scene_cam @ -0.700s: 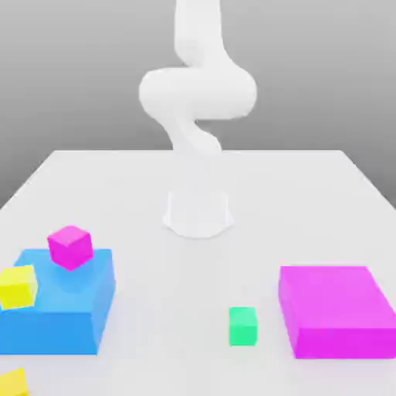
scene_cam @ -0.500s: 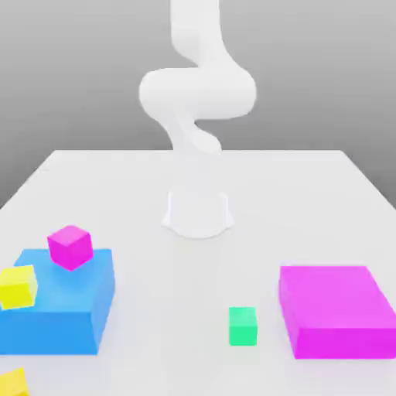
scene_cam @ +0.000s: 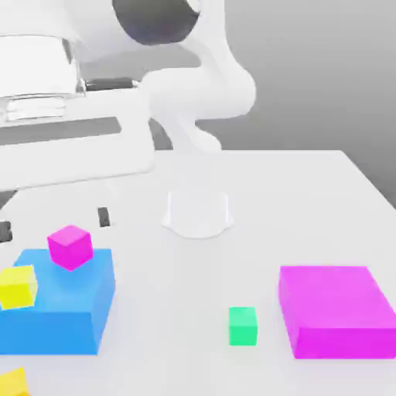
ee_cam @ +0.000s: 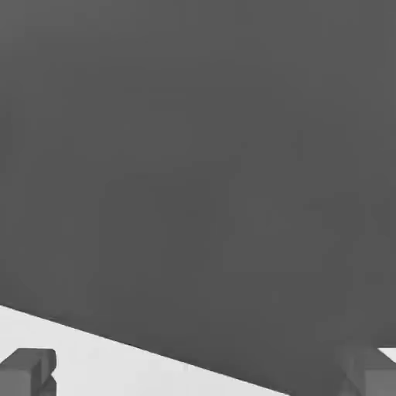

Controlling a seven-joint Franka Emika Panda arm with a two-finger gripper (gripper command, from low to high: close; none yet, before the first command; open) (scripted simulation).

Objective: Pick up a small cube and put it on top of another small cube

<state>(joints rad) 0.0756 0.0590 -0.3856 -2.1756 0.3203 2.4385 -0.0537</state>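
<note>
One small yellow cube (scene_cam: pixel 17 286) sits at the left edge of the blue block (scene_cam: pixel 62 313), on its top. A second yellow cube (scene_cam: pixel 11 384) lies on the table at the exterior view's bottom left corner, partly cut off. My gripper (scene_cam: pixel 54 223) hangs large in the upper left of the exterior view, above the blue block's area. It is open, with two dark fingertips (scene_cam: pixel 104 216) wide apart and nothing between them. In the hand view the gripper (ee_cam: pixel 199 375) also stands open, its fingertips (ee_cam: pixel 27 371) far apart against a grey background and a strip of white table.
A magenta cube (scene_cam: pixel 69 246) rests tilted on the blue block. A small green cube (scene_cam: pixel 242 326) lies on the white table (scene_cam: pixel 309 201) near the front middle. A big flat magenta block (scene_cam: pixel 334 311) is at the right. The arm's base (scene_cam: pixel 198 213) stands at the centre back.
The hand has swung down into the exterior view's upper left, where earlier only the upright arm stood. None of the cubes or blocks has moved.
</note>
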